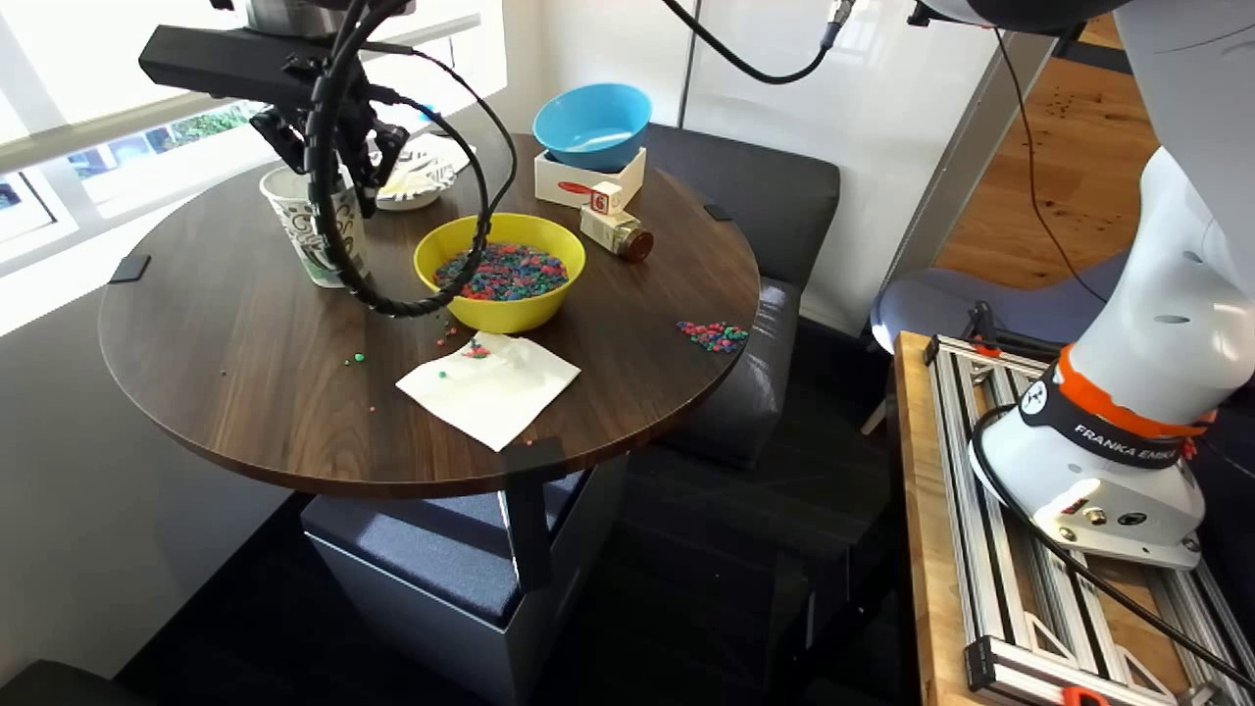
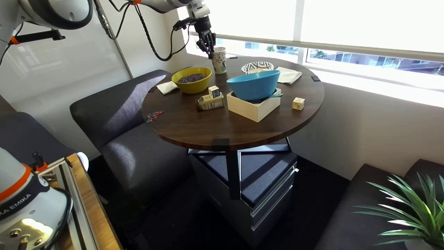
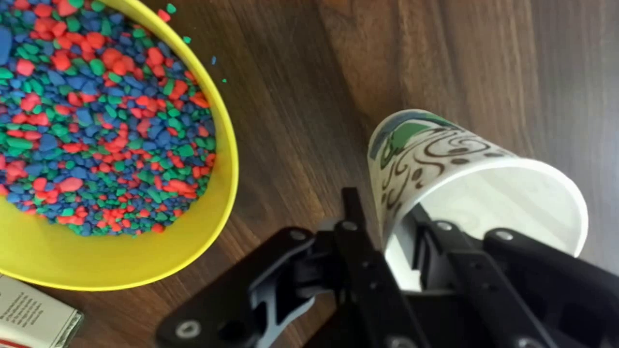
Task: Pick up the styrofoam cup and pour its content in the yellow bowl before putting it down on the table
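The styrofoam cup (image 1: 297, 227) stands on the brown table (image 1: 245, 392), upright in an exterior view (image 2: 219, 65). In the wrist view the cup (image 3: 425, 150) shows a pale inside with no pieces visible. The yellow bowl (image 1: 505, 316) stands beside it, full of multicoloured pieces; it also shows in the wrist view (image 3: 145, 263). My gripper (image 3: 384, 200) is at the cup's rim, one finger inside the cup and one outside. A gap shows between the fingers, with the cup wall between them and not clamped. In an exterior view a cable partly covers the gripper (image 1: 335, 186) and cup.
A blue bowl (image 1: 593, 123) sits in a wooden box (image 1: 559, 183). A jar (image 1: 618, 232) lies near the yellow bowl with a letter block (image 1: 606, 198) on it. A patterned dish (image 2: 256, 65) is behind. A napkin (image 1: 490, 392) and spilled pieces (image 1: 713, 336) lie on the table.
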Robot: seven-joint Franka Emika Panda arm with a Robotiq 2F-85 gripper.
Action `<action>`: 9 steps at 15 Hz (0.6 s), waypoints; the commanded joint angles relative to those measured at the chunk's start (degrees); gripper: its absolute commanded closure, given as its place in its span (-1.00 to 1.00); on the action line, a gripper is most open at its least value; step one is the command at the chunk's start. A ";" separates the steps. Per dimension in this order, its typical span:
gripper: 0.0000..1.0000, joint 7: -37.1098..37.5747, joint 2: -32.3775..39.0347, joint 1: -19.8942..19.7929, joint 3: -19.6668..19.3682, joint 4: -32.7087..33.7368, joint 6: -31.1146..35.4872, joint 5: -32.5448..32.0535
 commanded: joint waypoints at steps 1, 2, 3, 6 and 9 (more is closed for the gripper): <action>-0.15 0.36 -0.58 -0.59 0.35 1.40 -2.91 1.25; -0.28 0.40 -1.34 -0.88 0.36 1.26 -2.66 1.41; -0.46 0.55 -2.84 -1.27 0.23 0.54 -1.73 1.35; -0.90 0.74 -7.69 -3.30 0.74 -1.66 1.54 2.47; -1.00 -9.68 -13.55 -6.90 3.80 -6.33 7.15 5.75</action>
